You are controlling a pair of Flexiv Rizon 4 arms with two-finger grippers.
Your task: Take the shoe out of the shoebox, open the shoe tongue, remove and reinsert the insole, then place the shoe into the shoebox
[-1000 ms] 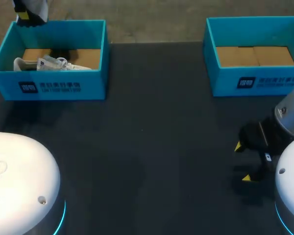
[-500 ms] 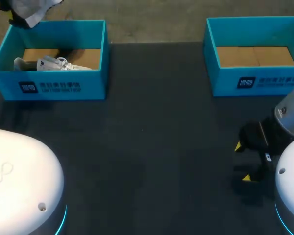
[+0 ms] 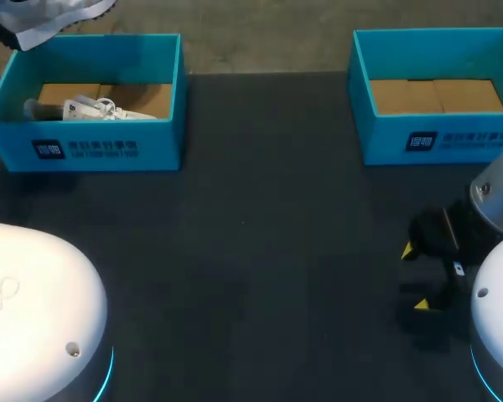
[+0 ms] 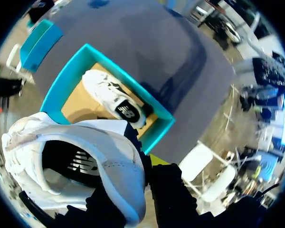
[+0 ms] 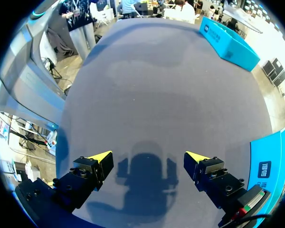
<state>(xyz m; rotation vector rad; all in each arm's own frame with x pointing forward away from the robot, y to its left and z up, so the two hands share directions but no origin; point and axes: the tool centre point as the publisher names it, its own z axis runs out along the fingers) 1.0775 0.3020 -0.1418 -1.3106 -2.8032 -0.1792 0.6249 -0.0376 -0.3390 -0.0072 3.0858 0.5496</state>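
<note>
Left fingers: my left gripper [image 4: 134,183] was closed on the white shoe [image 4: 92,147], pinching the rim of its opening. Only one yellow tip showed; the other was hidden behind the shoe.
Held shoe: it hung in the air, clear of the box, its opening facing the wrist camera. The dark insole [image 4: 73,164] looked seated inside.
Below the shoe: the left shoebox [image 4: 156,127] sat on the table [image 3: 251,243] with a second shoe [image 4: 113,97] sitting upright on the cardboard floor.
Right fingers: my right gripper [image 5: 148,156] stood wide open with nothing between the tips, low over bare tabletop at my right.
Farther out: the right shoebox [image 3: 436,138] sat well apart from the left one, with only cardboard showing inside.
Step in hand: I judged this to be the take-out, the shoe being out of the box but not yet set down.
Next move: I would have to bring the shoe toward the middle of the table, within reach of the free gripper, and set it sole-down so the tongue could be pulled open.
Risk: a grip on one thin wall might let the shoe swing or twist on the way.
</note>
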